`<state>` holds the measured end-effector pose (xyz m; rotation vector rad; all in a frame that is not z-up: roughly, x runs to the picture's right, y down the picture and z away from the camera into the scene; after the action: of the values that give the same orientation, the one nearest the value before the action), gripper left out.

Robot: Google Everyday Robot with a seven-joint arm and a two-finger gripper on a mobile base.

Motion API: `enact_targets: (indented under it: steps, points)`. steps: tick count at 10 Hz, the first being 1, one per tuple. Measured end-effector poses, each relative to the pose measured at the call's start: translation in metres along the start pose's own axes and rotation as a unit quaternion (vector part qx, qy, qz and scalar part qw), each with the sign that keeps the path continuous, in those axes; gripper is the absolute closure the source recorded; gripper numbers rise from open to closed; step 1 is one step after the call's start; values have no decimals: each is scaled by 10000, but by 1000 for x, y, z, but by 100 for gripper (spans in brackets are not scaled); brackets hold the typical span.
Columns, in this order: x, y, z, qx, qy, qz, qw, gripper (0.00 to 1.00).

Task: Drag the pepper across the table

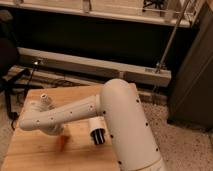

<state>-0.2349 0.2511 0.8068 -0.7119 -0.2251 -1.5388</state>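
Camera view: white arm leans low over the wooden table, pepper under its far end

Camera view looks down past the robot's own bulk. Largest in sight is the white arm (127, 125), a thick rounded column rising from the lower right and bending into a long perforated link that runs left and down over the table (35, 155). That tabletop is light wood in wide planks, filling the lower left; its far edge lies just short of a pale floor.

Behind it stands a dark wall panel (95, 37) with a long white rail (95, 62) along its foot, and a slanted metal pole (172, 37) crosses the upper right. A dark cabinet (192, 75) fills the right side, and black chair legs (12, 85) show at the left edge.

On the table, just beside the arm's column, lies a white-and-black cylinder (97, 131) on its side, its black end towards the viewer. Near the back left, a small clear shaker with a white cap (45, 99) stands touching or just behind the arm's link.

The gripper (59, 134) sits at the low end of the link, mostly hidden by the wrist; its fingers are drawn together. Right below it the pepper (62, 141), a small orange sliver, shows at the gripper's tip, near the cylinder but apart from it. Whether the fingers actually pinch it cannot be told.
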Motion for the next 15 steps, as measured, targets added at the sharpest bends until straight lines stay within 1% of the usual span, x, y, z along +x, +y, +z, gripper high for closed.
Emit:
enact_targets:
  steps: [1, 4, 9, 12, 15]
  points:
    - [-5, -1, 1, -19, 6, 36, 10000, 81]
    - [-11, -2, 4, 35, 81, 158, 9998, 81]
    - [-23, 17, 12, -19, 90, 372, 9993, 81]
    - [-24, 29, 17, -51, 86, 427, 9990, 81]
    - [-17, 48, 22, -157, 118, 452, 9988, 81]
